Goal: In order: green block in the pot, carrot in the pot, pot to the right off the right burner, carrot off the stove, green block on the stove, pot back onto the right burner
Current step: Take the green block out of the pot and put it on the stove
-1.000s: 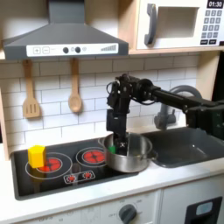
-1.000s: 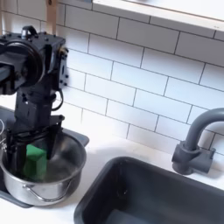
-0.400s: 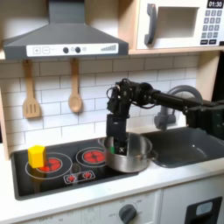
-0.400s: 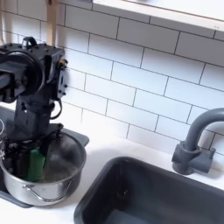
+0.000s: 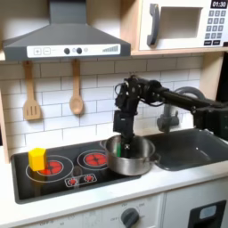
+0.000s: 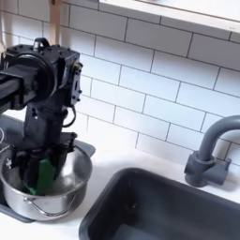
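The gripper (image 6: pixel 45 169) reaches down into the pot (image 6: pixel 56 202), its fingers (image 6: pixel 59 167) set narrowly either side of the green block (image 6: pixel 42 175); whether they press on it cannot be told. In the first exterior view the gripper (image 5: pixel 123 144) hangs over the pot (image 5: pixel 134 164), which sits at the right end of the stove (image 5: pixel 53 183), with the green block (image 5: pixel 115 150) a sliver at the pot's left wall. Left of it stands a yellow block (image 5: pixel 37 158). The sink (image 6: pixel 164 214) lies right of the pot.
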`<state>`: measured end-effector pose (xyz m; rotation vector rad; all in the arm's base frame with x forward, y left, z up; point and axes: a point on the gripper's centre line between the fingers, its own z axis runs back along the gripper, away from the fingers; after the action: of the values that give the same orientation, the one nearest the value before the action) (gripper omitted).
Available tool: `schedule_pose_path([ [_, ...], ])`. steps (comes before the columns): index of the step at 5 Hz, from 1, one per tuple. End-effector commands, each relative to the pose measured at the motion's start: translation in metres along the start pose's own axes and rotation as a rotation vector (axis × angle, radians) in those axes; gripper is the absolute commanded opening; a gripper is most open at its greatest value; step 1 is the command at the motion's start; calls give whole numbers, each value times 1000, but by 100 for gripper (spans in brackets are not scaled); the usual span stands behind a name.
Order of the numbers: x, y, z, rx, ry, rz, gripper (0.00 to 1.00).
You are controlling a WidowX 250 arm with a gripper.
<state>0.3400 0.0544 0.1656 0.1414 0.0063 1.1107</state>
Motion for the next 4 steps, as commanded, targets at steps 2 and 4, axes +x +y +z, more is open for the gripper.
schedule_pose_path([
  [2,7,-13,47,-72,-55,-58,0],
  [4,18,-6,76,-105,-88,-66,0],
])
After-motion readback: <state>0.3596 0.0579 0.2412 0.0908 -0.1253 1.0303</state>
